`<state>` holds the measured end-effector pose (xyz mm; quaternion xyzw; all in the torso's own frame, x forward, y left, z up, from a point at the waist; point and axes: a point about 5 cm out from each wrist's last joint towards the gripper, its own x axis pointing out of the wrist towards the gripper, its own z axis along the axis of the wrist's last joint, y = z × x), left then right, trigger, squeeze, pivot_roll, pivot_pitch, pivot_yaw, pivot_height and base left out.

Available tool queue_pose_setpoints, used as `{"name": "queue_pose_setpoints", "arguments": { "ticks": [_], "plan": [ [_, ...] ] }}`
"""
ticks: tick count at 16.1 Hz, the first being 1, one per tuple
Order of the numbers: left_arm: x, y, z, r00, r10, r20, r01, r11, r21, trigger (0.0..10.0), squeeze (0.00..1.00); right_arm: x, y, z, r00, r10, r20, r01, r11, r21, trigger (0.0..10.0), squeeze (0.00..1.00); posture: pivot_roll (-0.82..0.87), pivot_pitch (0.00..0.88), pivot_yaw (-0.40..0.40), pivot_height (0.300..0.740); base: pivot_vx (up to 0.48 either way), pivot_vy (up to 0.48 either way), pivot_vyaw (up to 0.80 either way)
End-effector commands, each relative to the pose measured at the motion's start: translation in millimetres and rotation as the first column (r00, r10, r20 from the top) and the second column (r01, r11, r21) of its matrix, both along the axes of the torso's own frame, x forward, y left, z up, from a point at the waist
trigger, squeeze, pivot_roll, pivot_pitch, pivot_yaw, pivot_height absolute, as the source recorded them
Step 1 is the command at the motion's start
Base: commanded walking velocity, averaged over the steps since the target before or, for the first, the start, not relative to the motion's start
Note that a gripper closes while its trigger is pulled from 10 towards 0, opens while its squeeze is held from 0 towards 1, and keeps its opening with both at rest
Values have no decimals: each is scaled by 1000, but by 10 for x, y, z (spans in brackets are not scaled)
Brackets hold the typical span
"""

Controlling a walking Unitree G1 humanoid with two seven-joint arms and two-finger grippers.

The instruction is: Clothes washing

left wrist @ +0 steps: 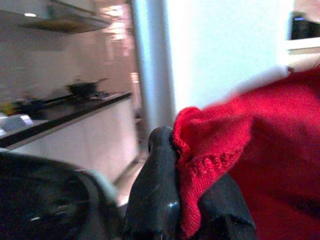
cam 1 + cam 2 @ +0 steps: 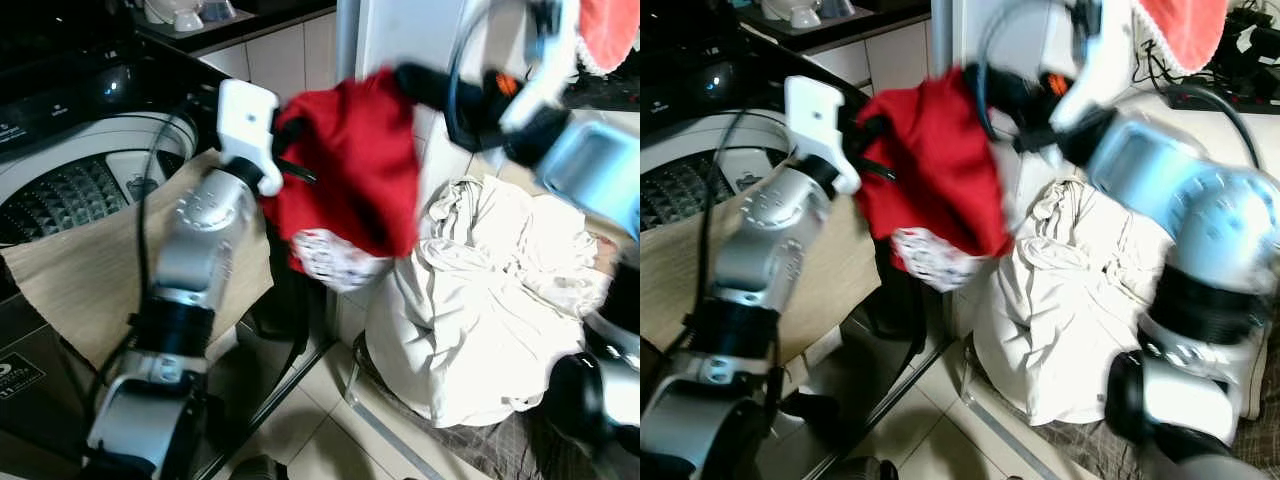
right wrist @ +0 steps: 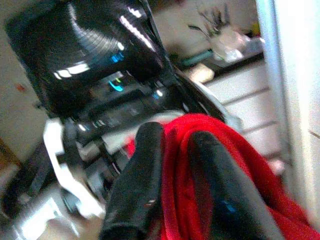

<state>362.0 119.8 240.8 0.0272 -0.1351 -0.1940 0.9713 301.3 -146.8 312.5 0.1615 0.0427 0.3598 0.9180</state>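
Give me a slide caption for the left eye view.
Both grippers, left gripper and right gripper, hold a red garment up between the open washing machine and a white laundry pile.

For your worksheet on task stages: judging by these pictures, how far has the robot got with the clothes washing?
Done: the washing machine is open, with a beige cloth draped over its front. In hand: both claws, left claw and right claw, grip a red garment held up between machine and pile. Left: drop it into the drum, then move the white laundry pile beside it.
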Motion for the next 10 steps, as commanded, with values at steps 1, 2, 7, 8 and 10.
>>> {"name": "queue_pose_setpoints", "arguments": {
  "ticks": [1, 2, 7, 8, 10],
  "plan": [
    [30, 49, 155, 998, 30, 53, -30, 1000, -1, 0, 0, -67, -34, -80, 1000, -12, -6, 12, 996, -85, 10000, 1000, -44, 0, 34, 740, 0, 0, 0],
    [44, 89, 164, 997, 46, 58, -47, 999, 12, 0, 0, -84, -88, -145, 998, -55, -14, 53, 990, -128, 10000, 1000, -46, 0, 38, 740, 0, 0, 0],
    [165, 270, 253, 993, 101, 68, -107, 991, 86, 0, 0, -206, -208, -167, 998, -39, 50, 48, 980, -191, 10000, 0, -47, 0, 37, 740, 0, 0, 0],
    [206, 322, 277, 992, 106, 61, -113, 986, 122, 0, 0, -225, -202, -199, 999, -24, 45, 33, 978, -206, 10000, 0, -47, 0, 37, 740, 0, 0, 0],
    [305, 463, 413, 989, 131, 68, -142, 967, 213, 0, 0, -247, -165, -278, 1000, -4, 25, 10, 969, -248, 10000, 0, -45, 0, 34, 740, 0, 0, 0]
  ]
}}
